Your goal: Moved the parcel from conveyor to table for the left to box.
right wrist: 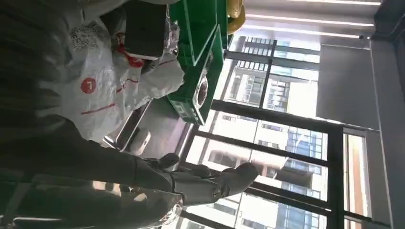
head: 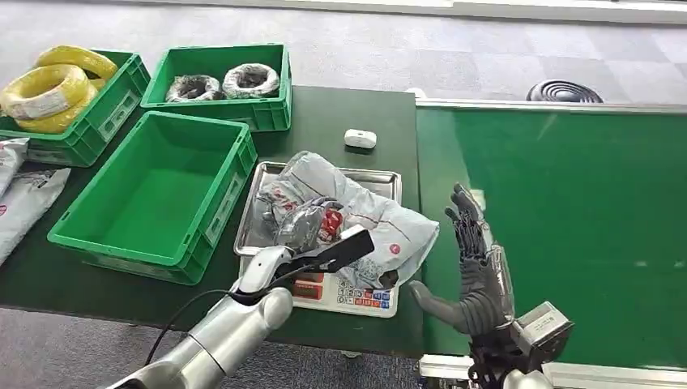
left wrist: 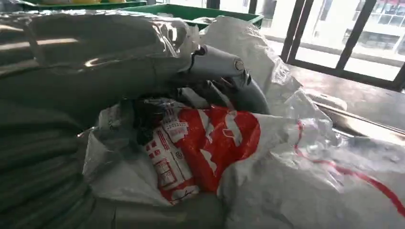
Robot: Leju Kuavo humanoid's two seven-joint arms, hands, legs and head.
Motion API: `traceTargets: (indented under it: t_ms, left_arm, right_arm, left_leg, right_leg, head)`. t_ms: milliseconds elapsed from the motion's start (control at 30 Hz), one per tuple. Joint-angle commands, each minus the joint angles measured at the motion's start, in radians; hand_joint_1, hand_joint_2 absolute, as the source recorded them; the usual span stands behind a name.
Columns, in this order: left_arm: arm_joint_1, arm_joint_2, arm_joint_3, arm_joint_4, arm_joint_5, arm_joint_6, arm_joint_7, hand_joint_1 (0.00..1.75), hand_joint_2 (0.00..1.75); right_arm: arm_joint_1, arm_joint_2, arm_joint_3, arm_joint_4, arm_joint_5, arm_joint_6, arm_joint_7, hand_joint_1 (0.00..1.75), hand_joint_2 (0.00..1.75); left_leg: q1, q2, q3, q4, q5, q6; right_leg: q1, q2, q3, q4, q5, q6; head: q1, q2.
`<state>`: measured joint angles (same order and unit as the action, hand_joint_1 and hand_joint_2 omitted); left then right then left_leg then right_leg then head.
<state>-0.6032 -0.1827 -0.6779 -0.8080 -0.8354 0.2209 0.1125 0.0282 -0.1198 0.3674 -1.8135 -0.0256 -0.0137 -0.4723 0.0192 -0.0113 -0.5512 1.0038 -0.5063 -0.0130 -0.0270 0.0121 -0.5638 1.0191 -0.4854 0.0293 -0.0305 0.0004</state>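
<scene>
The parcel (head: 356, 215), a crumpled white plastic mailer with red print, lies on the steel tray (head: 381, 177) of a weighing scale (head: 348, 296) on the dark green table (head: 340, 121), just beside the green conveyor belt (head: 567, 211); the left hand (head: 312, 223) rests on its near side, fingers curled into the wrinkled plastic, and the left wrist view shows the thumb (left wrist: 215, 64) pressed over a fold of the bag, so it grips the parcel; the right hand (head: 478, 267) stands upright over the belt's edge just beside the parcel, fingers spread apart and holding nothing; an empty green crate (head: 154, 194) sits left of the scale; behind it, a crate of yellow cable coils (head: 49, 89) and another of wrapped coils (head: 223, 81); a small white case (head: 360, 138) lies behind the tray.
</scene>
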Motion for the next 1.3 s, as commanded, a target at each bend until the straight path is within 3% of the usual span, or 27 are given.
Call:
traceTargets:
  t_ms: [33,333,467,600,933,1067,1167,1200,1300]
  left_arm:
    - [0.021,0.051,0.053,-0.033,0.033,-0.005,0.008,1.75,1.75]
    - [0.083,0.11,0.171,-0.289,0.14,0.063,-0.057,1.75,1.75]
    - [0.111,0.194,0.349,-0.579,0.121,0.138,-0.023,1.75,1.75]
    - [0.114,0.219,0.514,-0.678,0.058,0.12,-0.011,1.75,1.75]
    - [0.092,0.314,0.661,-0.533,-0.018,0.089,0.014,1.75,1.75]
    - [0.042,0.365,0.679,-0.338,-0.015,0.005,0.069,1.75,1.75]
    - [0.035,0.354,0.692,-0.283,0.031,-0.012,0.037,1.75,1.75]
    - [0.033,0.344,0.693,-0.273,0.059,-0.032,0.027,0.0,1.75]
    - [0.041,0.319,0.688,-0.278,0.079,-0.034,0.02,0.0,1.75]
  right_arm:
    - [-0.024,0.032,-0.019,0.038,0.004,0.014,0.009,0.0,1.75]
    - [0.029,0.044,-0.046,0.007,0.028,0.007,0.021,0.0,1.75]
    - [0.069,0.052,-0.076,-0.029,0.051,-0.016,0.028,0.0,1.75]
    - [0.1,0.04,-0.091,-0.029,0.057,-0.025,0.032,0.0,1.75]
    - [0.102,0.025,-0.093,-0.019,0.06,-0.033,0.029,0.0,1.75]
    - [0.097,0.021,-0.094,-0.016,0.058,-0.038,0.038,0.0,1.75]
    - [0.1,0.024,-0.095,-0.02,0.059,-0.04,0.046,0.0,1.75]
    - [0.103,0.025,-0.097,-0.021,0.058,-0.041,0.049,0.0,1.75]
    - [0.112,0.025,-0.098,-0.021,0.058,-0.042,0.051,0.0,1.75]
  left_leg:
    - [0.0,0.004,0.001,-0.003,0.001,0.001]
    - [0.0,0.003,-0.001,-0.002,0.001,0.001]
    - [0.0,0.004,-0.003,0.0,0.0,0.0]
    - [0.001,0.006,-0.004,0.0,0.0,0.0]
    - [0.0,0.003,-0.002,-0.002,0.0,0.0]
    - [0.0,0.003,-0.001,-0.004,0.002,0.001]
    - [0.0,0.002,-0.001,-0.003,0.002,0.0]
    - [0.0,0.002,-0.001,-0.005,0.002,0.001]
    - [0.0,0.0,-0.002,-0.001,0.001,0.0]
  right_leg:
    - [0.0,0.002,0.0,-0.002,0.002,-0.002]
    - [0.001,0.001,-0.002,-0.001,0.001,-0.003]
    - [0.001,0.002,-0.006,0.0,0.001,-0.003]
    - [0.001,0.004,-0.007,0.001,0.001,-0.003]
    - [0.001,0.002,-0.004,0.0,0.0,-0.002]
    - [0.001,0.001,-0.003,-0.002,0.001,-0.003]
    - [0.001,0.0,-0.003,-0.002,0.001,-0.003]
    - [0.001,0.0,-0.002,-0.003,0.002,-0.004]
    - [0.001,-0.002,-0.004,0.0,0.0,-0.002]
  head:
    - [0.0,0.0]
    - [0.0,0.0]
    - [0.0,0.0]
    - [0.0,0.0]
    - [0.0,0.0]
    - [0.0,0.0]
    - [0.001,0.0]
    - [0.0,0.0]
    - [0.0,0.0]
